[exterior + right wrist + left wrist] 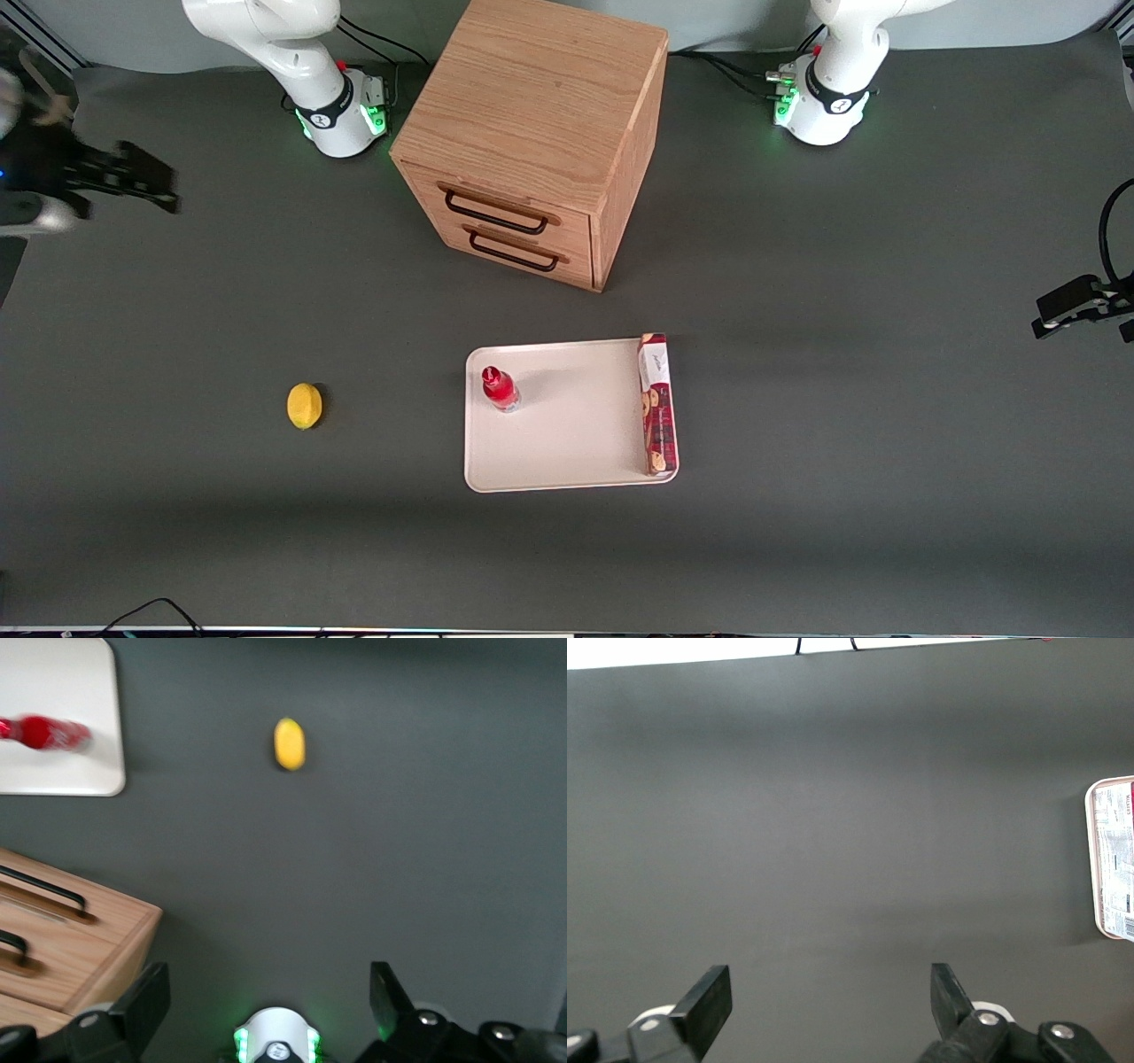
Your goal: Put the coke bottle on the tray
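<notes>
Coke bottle stands upright on the tray, near the tray edge facing the working arm's end. The gripper hangs spread and empty, well apart, over bare table. A lemon lies between.

A lemon lies apart — wooden drawer cabinet and biscuit box nearby.

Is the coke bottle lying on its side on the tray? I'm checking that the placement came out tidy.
No. The coke bottle stands upright on the tray, and the open gripper is far off toward the working arm's end.
</notes>
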Available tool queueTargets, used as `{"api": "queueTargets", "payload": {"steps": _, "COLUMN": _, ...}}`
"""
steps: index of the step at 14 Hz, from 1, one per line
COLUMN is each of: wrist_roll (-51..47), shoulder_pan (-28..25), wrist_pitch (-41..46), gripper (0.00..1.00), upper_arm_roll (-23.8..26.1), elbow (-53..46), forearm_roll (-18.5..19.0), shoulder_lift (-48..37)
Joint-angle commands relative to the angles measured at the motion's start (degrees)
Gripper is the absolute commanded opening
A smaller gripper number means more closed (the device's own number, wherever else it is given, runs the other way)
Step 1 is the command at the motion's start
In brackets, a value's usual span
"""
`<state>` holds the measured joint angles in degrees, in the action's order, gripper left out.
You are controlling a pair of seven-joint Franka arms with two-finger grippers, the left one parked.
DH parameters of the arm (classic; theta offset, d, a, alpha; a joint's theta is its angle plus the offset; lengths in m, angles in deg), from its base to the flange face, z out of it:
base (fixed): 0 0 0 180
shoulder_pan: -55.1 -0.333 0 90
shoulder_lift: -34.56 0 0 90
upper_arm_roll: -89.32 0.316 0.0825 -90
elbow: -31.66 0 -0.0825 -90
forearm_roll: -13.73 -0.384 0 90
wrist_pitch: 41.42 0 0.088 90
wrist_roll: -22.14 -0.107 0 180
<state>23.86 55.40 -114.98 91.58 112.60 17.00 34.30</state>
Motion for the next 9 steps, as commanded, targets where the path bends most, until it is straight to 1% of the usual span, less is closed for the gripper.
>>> {"api": "queueTargets", "payload": {"steps": 1, "wrist_roll": 5.38, "shoulder_pan": -0.65, "wrist_pitch": -12.0, "gripper": 1.0, "upper_arm_roll": -5.23, "elbow": 23.15, "forearm_roll": -1.24, "shoulder_lift": -11.58}}
{"api": "queueTargets", "payload": {"steps": 2, "wrist_roll": 5.48, "shoulder_pan": -0.74, "wrist_pitch": -13.87, "gripper": 1.0, "upper_arm_roll": -5.59, "elbow": 25.99, "forearm_roll": -1.24, "shoulder_lift": -12.74}}
{"api": "queueTargets", "payload": {"steps": 3, "wrist_roll": 5.48, "shoulder_pan": -1.0, "wrist_pitch": -13.89, "gripper": 1.0, "upper_arm_roll": -5.6, "elbow": 25.5, "forearm_roll": -1.24, "shoulder_lift": -12.31}}
{"api": "queueTargets", "payload": {"steps": 5, "wrist_roll": 4.52, "shoulder_pan": -1.17, "wrist_pitch": -13.54, "gripper": 1.0, "upper_arm_roll": -5.69, "elbow": 22.96, "forearm_roll": -1.25, "shoulder_lift": -9.95}}
{"api": "queueTargets", "payload": {"steps": 9, "wrist_roll": 4.51, "shoulder_pan": -1.35, "wrist_pitch": -10.2, "gripper": 1.0, "upper_arm_roll": -5.42, "elbow": 16.19, "forearm_roll": -0.81, "shoulder_lift": -5.03}}
